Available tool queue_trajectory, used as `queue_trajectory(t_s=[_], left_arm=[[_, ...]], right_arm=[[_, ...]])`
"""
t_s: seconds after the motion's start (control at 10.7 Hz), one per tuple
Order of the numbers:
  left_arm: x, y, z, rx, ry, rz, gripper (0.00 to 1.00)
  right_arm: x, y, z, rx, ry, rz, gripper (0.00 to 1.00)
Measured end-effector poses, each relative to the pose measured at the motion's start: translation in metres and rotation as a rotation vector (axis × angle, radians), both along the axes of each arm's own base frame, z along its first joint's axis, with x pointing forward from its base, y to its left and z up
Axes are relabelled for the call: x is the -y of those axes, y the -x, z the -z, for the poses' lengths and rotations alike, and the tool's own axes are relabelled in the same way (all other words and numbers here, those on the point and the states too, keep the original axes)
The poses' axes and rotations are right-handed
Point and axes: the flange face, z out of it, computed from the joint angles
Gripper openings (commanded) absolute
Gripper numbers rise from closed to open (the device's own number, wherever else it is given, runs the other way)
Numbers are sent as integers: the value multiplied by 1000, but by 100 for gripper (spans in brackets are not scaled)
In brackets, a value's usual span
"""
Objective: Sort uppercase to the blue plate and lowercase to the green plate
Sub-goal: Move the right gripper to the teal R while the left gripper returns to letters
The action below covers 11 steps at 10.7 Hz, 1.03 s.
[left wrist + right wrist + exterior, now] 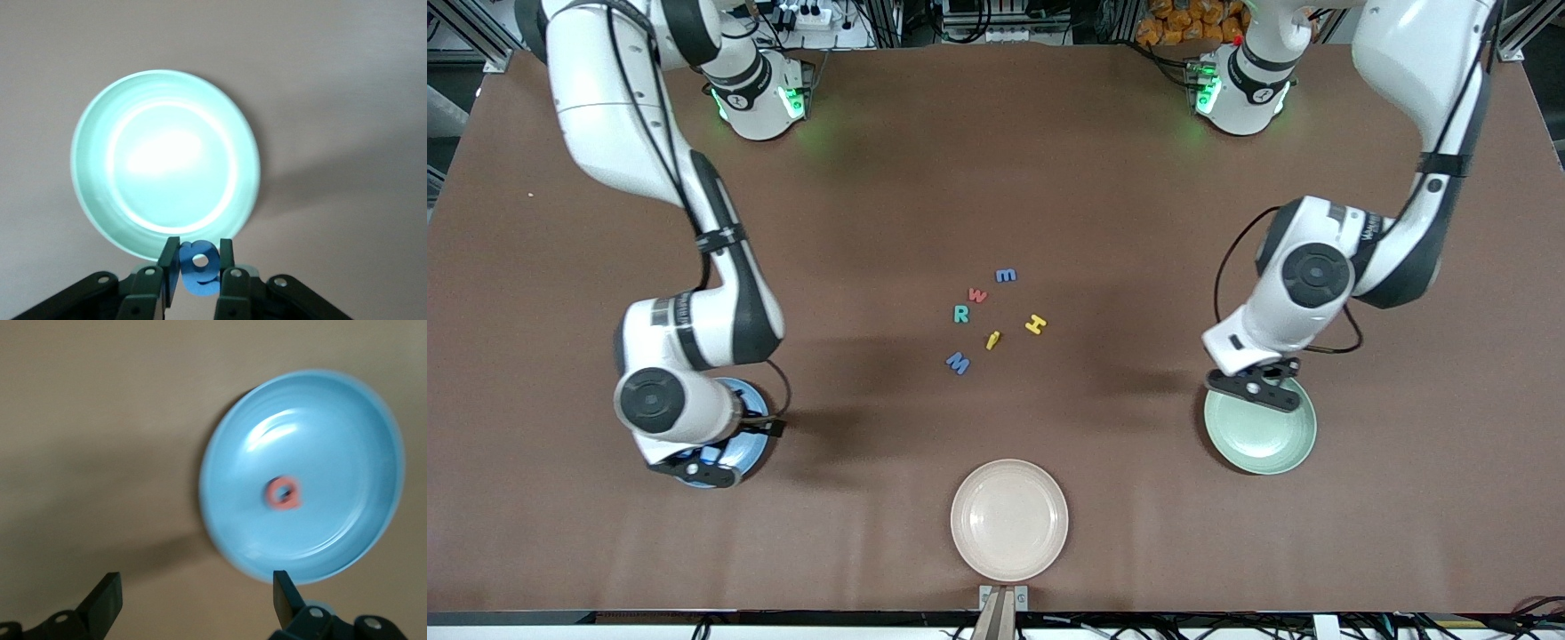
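Only the right wrist view shows the red Q [284, 493] lying in the blue plate [347, 407], below the wide-open, empty right hand [193, 600]. The left hand [199, 267] pinches a blue a [199, 268] over the green plate's [93, 140] rim.

A wide brown tabletop [1049, 160] fills nearly everything — matte, softly creased toward six o'clock. Light falls from overhead, throwing blurred shadows. At twelve o'clock sit a white power strip [805, 16] and orange bags [1192, 22]; aluminium framing [467, 36] shows at ten o'clock.
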Motion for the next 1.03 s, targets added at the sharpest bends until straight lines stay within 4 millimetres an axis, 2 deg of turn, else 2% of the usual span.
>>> queue_trajectory(t_s=[0.09, 0.19, 0.37, 0.47, 0.56, 0.75, 0.93, 1.03], left_arm=[[-23, -6, 7, 21, -3, -31, 1], [-38, -10, 16, 35, -3, -51, 42], [-49, -14, 38, 44, 4, -61, 72], [-52, -16, 46, 52, 9, -62, 95], [-53, -16, 51, 51, 10, -57, 100], [-54, -17, 51, 53, 10, -36, 100], [-46, -18, 48, 59, 14, -16, 100], [-31, -16, 46, 61, 25, 6, 100]], right_arm=[[-38, 11, 0, 7, -18, 38, 100], [-75, 23, 1, 2, -53, 66, 100], [-141, 50, 0, -17, -118, 43, 100], [-168, 63, 1, -24, -131, -25, 100], [-191, 76, 2, -35, -145, -98, 100], [-230, 101, 5, -52, -165, -189, 100], [-264, 131, 24, -42, -178, -253, 100], [-274, 146, 39, -30, -183, -279, 100]])
